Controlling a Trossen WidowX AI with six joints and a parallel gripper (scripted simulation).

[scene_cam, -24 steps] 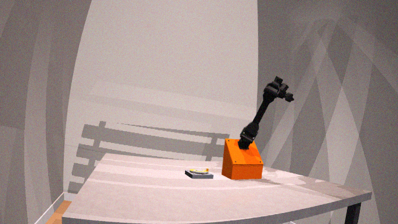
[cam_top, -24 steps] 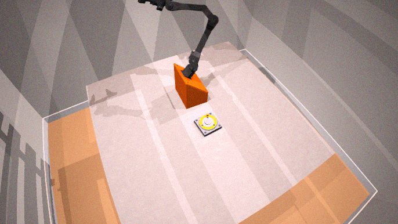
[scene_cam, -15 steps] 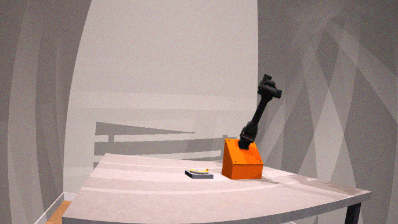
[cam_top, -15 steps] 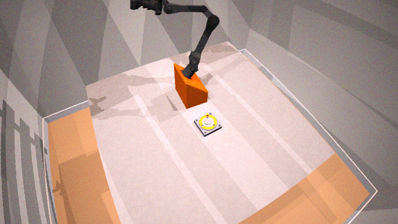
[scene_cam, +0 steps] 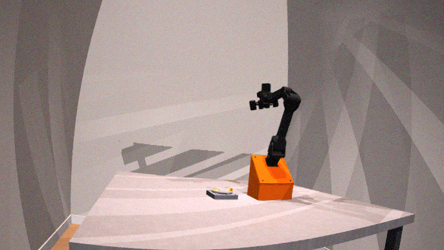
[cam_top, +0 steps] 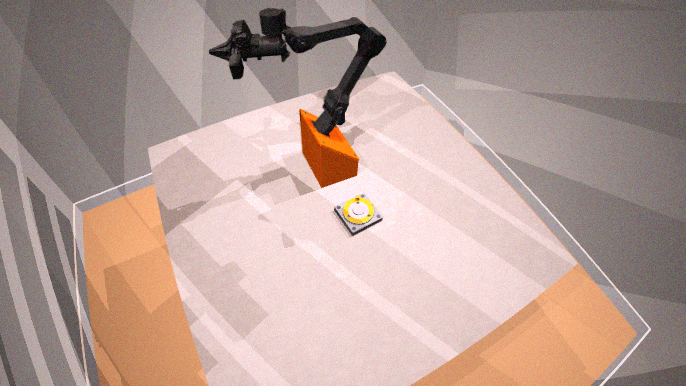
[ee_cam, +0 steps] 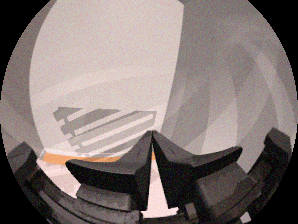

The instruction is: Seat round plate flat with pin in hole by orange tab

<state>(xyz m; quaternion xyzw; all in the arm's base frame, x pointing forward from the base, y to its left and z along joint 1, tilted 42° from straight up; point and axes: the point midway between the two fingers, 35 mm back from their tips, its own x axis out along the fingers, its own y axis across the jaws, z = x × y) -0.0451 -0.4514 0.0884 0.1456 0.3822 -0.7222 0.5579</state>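
High above the table (cam_top: 280, 310), the gripper (cam_top: 216, 51) is closed completely, its two fingers meeting tip to tip, and it holds nothing between them. In the wrist view the dark fingers touch at the middle and only wall and a strip of table are seen past them. The arm rises from the orange pedestal (cam_top: 330, 152) and bends away from the work. The round plate (cam_top: 360, 210), yellow with an orange tab (cam_top: 358, 199), lies on the grey base (cam_top: 372, 222), near the pedestal and well apart from the gripper. In the exterior view the plate (scene_cam: 222, 190) seems slightly tilted on the base (scene_cam: 222, 195).
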